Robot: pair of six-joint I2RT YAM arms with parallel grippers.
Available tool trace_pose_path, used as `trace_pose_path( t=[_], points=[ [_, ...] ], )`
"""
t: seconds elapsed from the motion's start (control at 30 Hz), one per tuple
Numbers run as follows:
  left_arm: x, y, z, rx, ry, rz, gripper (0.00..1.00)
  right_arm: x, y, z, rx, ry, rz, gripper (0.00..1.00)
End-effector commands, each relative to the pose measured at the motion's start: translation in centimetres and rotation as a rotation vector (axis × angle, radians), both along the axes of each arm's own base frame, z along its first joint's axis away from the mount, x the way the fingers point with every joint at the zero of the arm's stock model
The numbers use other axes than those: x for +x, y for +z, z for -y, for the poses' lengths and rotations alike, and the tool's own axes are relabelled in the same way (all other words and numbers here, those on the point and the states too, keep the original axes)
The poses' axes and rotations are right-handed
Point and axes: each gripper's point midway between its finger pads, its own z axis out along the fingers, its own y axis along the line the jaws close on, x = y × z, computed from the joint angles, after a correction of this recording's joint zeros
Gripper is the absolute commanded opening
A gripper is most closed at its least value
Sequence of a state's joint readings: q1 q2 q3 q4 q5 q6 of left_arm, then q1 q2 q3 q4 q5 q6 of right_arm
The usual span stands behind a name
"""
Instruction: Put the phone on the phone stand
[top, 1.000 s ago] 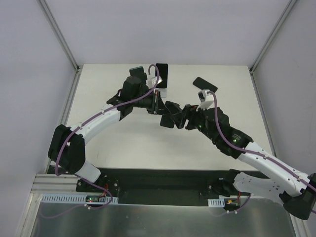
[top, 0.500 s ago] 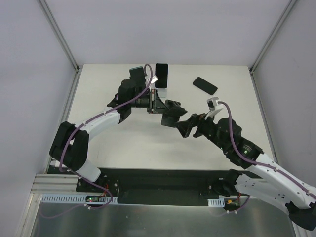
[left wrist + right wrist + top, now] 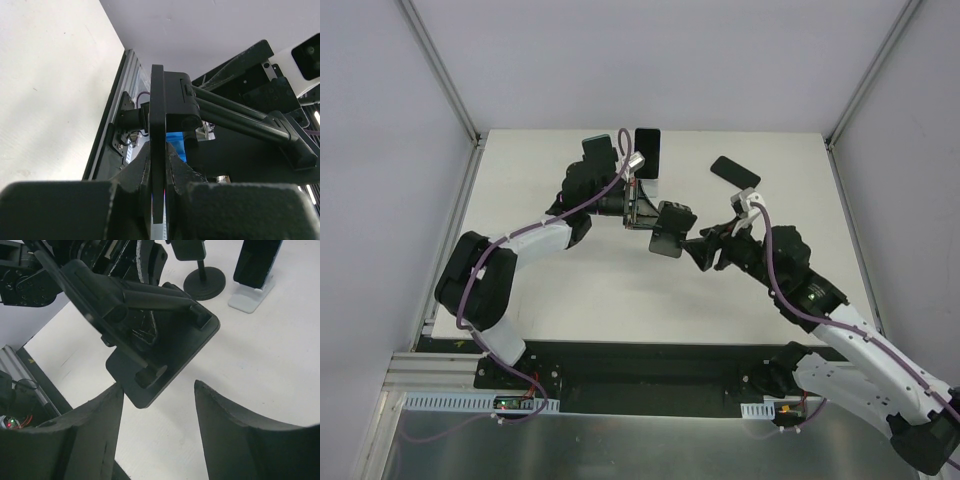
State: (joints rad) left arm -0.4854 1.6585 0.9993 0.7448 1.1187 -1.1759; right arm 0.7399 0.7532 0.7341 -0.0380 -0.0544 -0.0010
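A black phone (image 3: pixel 735 172) lies flat on the table at the back right. My left gripper (image 3: pixel 642 213) is shut on the thin base plate (image 3: pixel 158 150) of a black folding phone stand (image 3: pixel 670 228) and holds it off the table. The stand also shows in the right wrist view (image 3: pixel 165 340), just in front of my right gripper (image 3: pixel 158 386). My right gripper (image 3: pixel 694 246) is open and empty, just right of the stand and not touching it.
A second phone (image 3: pixel 647 152) stands upright on a white stand (image 3: pixel 647 186) at the back middle; it also shows in the right wrist view (image 3: pixel 256 260). A black round-based stand (image 3: pixel 203 282) is beside it. The table's back edge lies close behind.
My right gripper has moved only a little and is still just right of the black stand. My left gripper keeps hold of the stand and has shifted only a little.
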Motion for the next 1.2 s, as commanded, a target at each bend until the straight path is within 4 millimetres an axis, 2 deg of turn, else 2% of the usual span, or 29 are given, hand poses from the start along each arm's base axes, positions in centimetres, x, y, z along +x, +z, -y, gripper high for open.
trace_pose_path(
  t=[0.0, 0.1, 0.27, 0.4, 0.5, 0.6, 0.8, 0.9, 0.93, 1.03, 1.07, 1.1, 1.17],
  points=[
    [-1.5, 2.3, 0.3, -0.071, -0.084, 0.076, 0.0, -0.3, 3.7, -2.2, 0.077, 0.153, 0.107, 0.62],
    [-1.5, 2.4, 0.4, -0.078, -0.09, 0.074, 0.0, -0.2, 3.6, -3.0, 0.075, 0.189, 0.105, 0.62],
    [-2.1, 2.7, 0.6, -0.089, -0.112, 0.091, 0.0, 0.5, 3.7, -2.8, 0.092, 0.15, 0.125, 0.56],
    [-2.3, 2.6, 0.8, -0.089, -0.125, 0.078, 0.0, 0.6, 4.4, -2.0, 0.114, 0.116, 0.154, 0.56],
    [-2.7, 2.6, 1.1, -0.093, -0.141, 0.08, 0.0, 0.3, 5.1, -2.1, 0.15, 0.136, 0.158, 0.57],
    [-3.2, 2.8, 1.2, -0.098, -0.158, 0.087, 0.0, 0.7, 4.8, -2.5, 0.145, 0.143, 0.15, 0.56],
    [-3.2, 3.1, 1.2, -0.104, -0.159, 0.107, 0.0, 0.2, 4.3, -3.6, 0.244, 0.17, 0.059, 0.4],
    [-3.1, 2.6, 1.2, -0.091, -0.139, 0.121, 0.0, -0.2, 3.0, -4.1, 0.279, 0.188, -0.014, 0.21],
    [-2.9, 2.4, 1.2, -0.078, -0.122, 0.118, 0.0, -0.5, 3.0, -4.1, 0.312, 0.187, -0.054, 0.12],
    [-2.6, 1.8, 1.1, -0.026, -0.095, 0.156, 0.0, -1.9, 3.2, -4.5, 0.362, 0.237, -0.122, 0.01],
    [-2.6, 2.3, 1.0, -0.021, -0.087, 0.182, 0.0, -2.5, 3.1, -4.7, 0.367, 0.265, -0.139, 0.01],
    [-2.5, 1.7, 0.9, 0.009, -0.084, 0.185, 0.0, -2.9, 3.2, -4.6, 0.379, 0.277, -0.155, 0.01],
    [-2.4, 1.7, 0.9, 0.024, -0.071, 0.201, 0.0, -3.7, 3.4, -4.7, 0.398, 0.302, -0.184, 0.01]
  ],
)
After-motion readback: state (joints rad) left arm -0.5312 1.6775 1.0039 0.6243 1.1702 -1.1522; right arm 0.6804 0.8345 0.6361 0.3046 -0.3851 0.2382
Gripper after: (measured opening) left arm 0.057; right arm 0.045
